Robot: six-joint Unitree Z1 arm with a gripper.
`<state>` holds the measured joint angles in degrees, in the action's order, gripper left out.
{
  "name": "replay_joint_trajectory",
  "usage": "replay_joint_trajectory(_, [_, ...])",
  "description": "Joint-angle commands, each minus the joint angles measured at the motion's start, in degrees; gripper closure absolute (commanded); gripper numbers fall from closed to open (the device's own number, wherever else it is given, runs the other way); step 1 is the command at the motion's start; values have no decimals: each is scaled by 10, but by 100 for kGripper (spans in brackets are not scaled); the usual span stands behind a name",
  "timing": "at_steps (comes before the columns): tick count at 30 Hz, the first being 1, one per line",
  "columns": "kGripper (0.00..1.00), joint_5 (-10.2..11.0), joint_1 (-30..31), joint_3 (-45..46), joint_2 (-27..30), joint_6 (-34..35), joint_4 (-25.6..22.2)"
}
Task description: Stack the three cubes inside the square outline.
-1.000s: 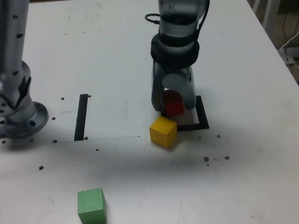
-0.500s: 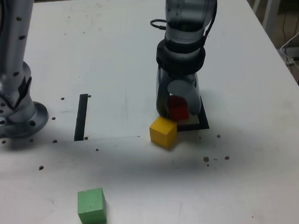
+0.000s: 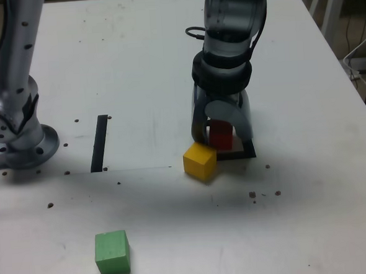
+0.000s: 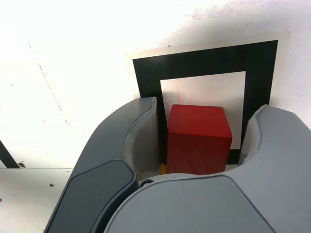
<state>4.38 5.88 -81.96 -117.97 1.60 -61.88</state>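
Daylight shows on both sides of the small matte red cube (image 4: 198, 138) in the wrist view: it sits between the grey gripper's (image 3: 221, 127) parted jaws, inside the white centre of the thick black-bordered square outline (image 4: 206, 63), so lifting straight up looks like the way clear. The solid yellow cube (image 3: 200, 161) lies just beside the gripper's tips outside the frame, the green cube (image 3: 112, 254) well apart. A second ago the jaws were pinched on the red cube; now they have let go.

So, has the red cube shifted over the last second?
Yes. The red cube has shifted slightly, to the right and toward the front within the square outline, beside the unmoved yellow cube.
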Motion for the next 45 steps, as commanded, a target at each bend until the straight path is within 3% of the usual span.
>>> replay_joint_trajectory(1, [3, 2, 1, 3, 1, -1, 1])
replay_joint_trajectory(12, [1, 40, 4, 30, 63, 0, -19])
replay_joint_trajectory(18, [1, 51, 26, 35, 89, -43, -37])
replay_joint_trajectory(29, [3, 39, 88, 45, 105, -111, -64])
replay_joint_trajectory(45, [7, 5, 124, 64, 86, -161, -44])
